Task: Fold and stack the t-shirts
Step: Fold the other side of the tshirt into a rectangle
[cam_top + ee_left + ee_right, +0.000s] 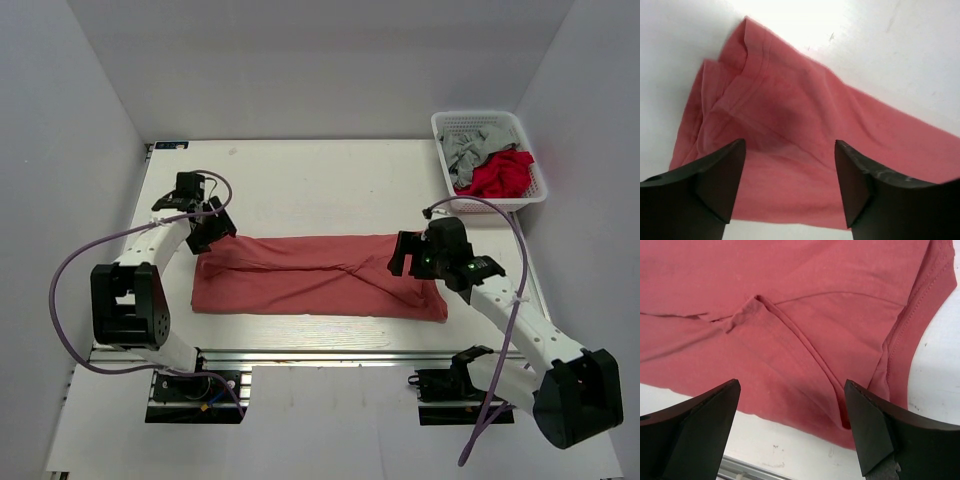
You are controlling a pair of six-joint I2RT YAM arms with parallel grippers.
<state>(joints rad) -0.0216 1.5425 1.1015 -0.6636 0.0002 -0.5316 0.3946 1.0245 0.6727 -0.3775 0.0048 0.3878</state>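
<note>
Two sets of fingers, both spread wide and holding nothing: my left fingers (213, 228) hover over the salmon-red t-shirt (320, 275) at its 9 o'clock end, my right fingers (408, 256) over its 3 o'clock end. The shirt lies as a long band across the middle of the counter (330, 190), apparently folded lengthwise, with a sleeve tucked over the body on my right side and loose ridges running through the centre. Next up, I reckon, is the crosswise fold. To do it well, I want each pair to drop onto a doubled edge and pinch every layer, not just the top one. Then one end goes over to the other, hems lined up. That wrinkle in the centre may want a tug flat first. Up at 1 o'clock, the basket (445, 120) holds the grey t-shirt (468, 150) and the brighter red t-shirt (503, 175), both crumpled, not yet folded.
</note>
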